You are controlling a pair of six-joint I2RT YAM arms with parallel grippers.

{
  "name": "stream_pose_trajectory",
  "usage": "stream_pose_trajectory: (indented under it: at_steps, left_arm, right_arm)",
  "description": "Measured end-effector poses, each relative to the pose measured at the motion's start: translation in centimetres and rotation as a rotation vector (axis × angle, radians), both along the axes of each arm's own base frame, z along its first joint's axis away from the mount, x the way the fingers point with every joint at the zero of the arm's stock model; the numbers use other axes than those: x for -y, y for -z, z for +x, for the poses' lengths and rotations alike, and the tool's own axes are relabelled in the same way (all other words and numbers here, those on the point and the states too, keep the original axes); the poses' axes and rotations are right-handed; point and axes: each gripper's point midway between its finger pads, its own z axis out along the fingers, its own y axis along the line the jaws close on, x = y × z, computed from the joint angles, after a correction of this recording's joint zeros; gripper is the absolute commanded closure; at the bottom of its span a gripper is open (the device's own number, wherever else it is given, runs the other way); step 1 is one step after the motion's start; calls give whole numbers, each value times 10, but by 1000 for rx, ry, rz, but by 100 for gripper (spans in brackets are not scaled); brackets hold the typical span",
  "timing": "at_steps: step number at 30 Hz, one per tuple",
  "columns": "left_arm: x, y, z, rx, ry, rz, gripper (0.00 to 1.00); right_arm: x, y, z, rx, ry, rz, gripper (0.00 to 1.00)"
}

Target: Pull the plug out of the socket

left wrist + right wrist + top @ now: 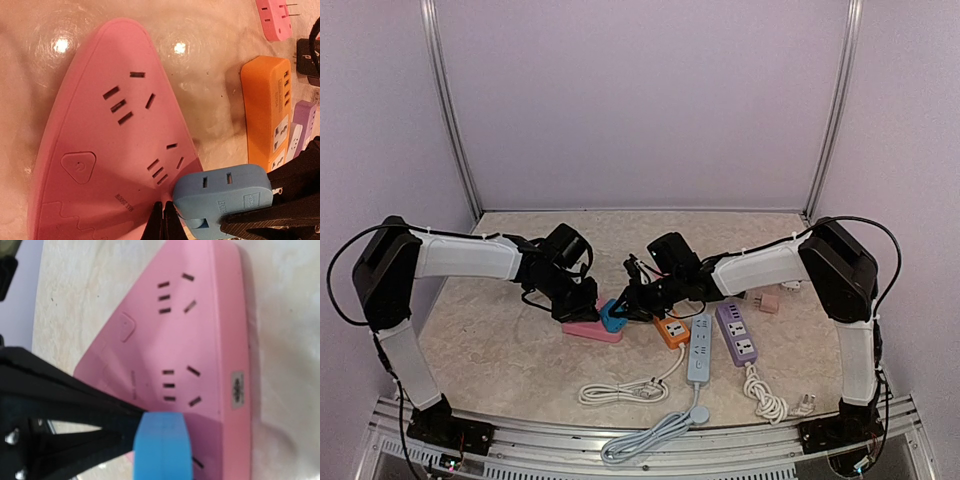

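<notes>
Three strips [700, 348] beside pink socket [200, 340], right tool [136, 429] clamping blue plug [162, 445]

Both arms bend down toward the middle. The left gripper [582, 305] has its tips pressed together. The right gripper [622, 308] pinches the blue plug [220, 197].

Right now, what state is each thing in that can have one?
left gripper: shut, tips on the pink power strip
right gripper: shut on the blue plug
blue plug: over the strip's corner outlet; plugged in or free, cannot tell
pink power strip: lying flat, two outlets empty
orange power strip: visible outlets empty
</notes>
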Motion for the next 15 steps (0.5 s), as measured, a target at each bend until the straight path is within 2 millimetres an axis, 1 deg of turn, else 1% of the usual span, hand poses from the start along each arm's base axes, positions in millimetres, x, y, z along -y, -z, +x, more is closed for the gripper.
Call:
stream_pose_trajectory:
  at_steps: [15]
  left_arm:
    - [1,0,4,14,-8,-16,100]
  right_arm:
    - [1,-3,4,-22,24,12,100]
